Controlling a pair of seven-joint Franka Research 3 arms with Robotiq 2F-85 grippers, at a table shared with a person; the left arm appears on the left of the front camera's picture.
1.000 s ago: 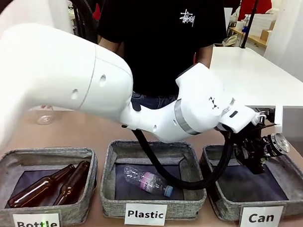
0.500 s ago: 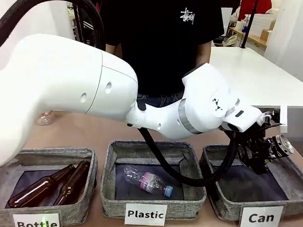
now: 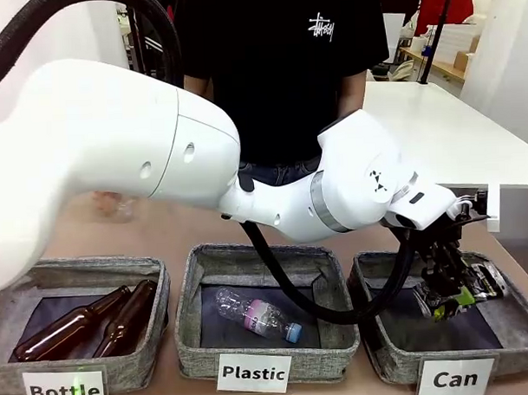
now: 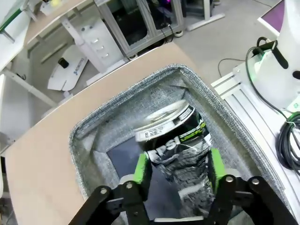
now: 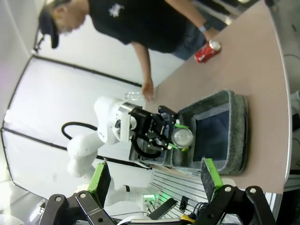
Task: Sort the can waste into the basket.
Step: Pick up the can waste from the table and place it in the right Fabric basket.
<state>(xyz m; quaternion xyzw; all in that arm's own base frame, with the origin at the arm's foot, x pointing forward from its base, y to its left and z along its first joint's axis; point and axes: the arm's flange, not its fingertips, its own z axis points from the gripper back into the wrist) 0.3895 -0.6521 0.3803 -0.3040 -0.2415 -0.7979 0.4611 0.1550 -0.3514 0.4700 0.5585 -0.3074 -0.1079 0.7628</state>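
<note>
The left gripper [image 3: 454, 295] hangs over the right-hand grey basket [image 3: 379, 336], the one fronted by the "Can" card [image 3: 455, 379]. The black-and-silver can [image 3: 479, 279] is tilted at its fingertips, above the dark lining. Two brown glass bottles [image 3: 86, 321] lie in the "Bottle" basket [image 3: 156, 340], and a clear plastic bottle [image 3: 255, 316] lies in the "Plastic" basket [image 3: 189, 339]. A person in a black T-shirt [image 3: 281, 67] stands at the far side.

In the left wrist view, the can sits between the two green pads [image 4: 142, 169], its top end pointing into the basket. The pads stand wide and close against its sides; I cannot tell whether they press on it or stand just clear.

In the right wrist view, the right gripper [image 5: 153, 178] has its fingers spread wide with nothing between them. Farther off, the can's round end shows between the left gripper's pads over the basket. The red can [image 5: 206, 51] is on the table, well apart from the basket.
</note>
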